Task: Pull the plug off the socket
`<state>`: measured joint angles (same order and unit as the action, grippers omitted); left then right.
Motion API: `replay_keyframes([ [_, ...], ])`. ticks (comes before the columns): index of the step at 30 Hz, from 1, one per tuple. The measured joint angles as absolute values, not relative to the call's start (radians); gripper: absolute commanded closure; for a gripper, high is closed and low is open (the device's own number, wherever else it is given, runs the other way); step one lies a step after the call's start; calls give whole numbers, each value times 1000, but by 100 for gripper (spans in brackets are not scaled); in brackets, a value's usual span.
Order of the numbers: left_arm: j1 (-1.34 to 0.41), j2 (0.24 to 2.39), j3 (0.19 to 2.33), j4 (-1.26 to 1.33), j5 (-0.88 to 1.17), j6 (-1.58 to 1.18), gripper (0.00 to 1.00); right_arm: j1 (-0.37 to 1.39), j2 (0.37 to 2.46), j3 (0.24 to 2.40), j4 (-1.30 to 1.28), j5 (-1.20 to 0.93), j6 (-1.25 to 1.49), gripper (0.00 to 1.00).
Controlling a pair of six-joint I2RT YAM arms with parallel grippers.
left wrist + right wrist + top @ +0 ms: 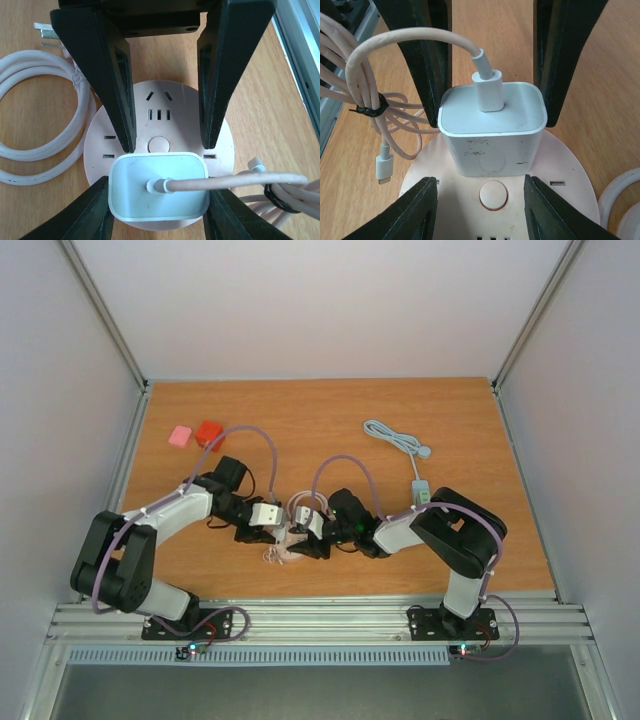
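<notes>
A round pink socket (165,107) lies on the wooden table, also in the right wrist view (445,200) and partly hidden under both grippers in the top view (283,548). A white cube plug (158,192) sits seated in it, its pink cable leading off sideways; it also shows in the right wrist view (492,127). My left gripper (158,200) has a finger against each side of the plug. My right gripper (480,200) is open, its fingers (115,85) standing apart on the socket's face beside the round button.
A coiled white cord (40,115) with bare prongs lies next to the socket. The plug's bundled pink cable (365,90) lies beside it. A red block (209,433), a pink block (180,436) and a grey cable (395,440) lie farther back. A metal rail (300,50) edges the table.
</notes>
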<state>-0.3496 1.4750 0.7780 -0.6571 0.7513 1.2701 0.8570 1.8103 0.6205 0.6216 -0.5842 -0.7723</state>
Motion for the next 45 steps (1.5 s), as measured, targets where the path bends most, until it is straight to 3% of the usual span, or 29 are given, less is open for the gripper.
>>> replay_keyframes([
  [8, -348, 1372, 674, -556, 732, 1234, 75, 857, 1833, 639, 630, -595, -778, 51],
  [21, -284, 1433, 704, -593, 830, 1220, 76, 857, 1846, 645, 648, -583, -795, 50],
  [45, -291, 1335, 645, -562, 765, 1206, 78, 858, 1880, 672, 663, -576, -810, 50],
])
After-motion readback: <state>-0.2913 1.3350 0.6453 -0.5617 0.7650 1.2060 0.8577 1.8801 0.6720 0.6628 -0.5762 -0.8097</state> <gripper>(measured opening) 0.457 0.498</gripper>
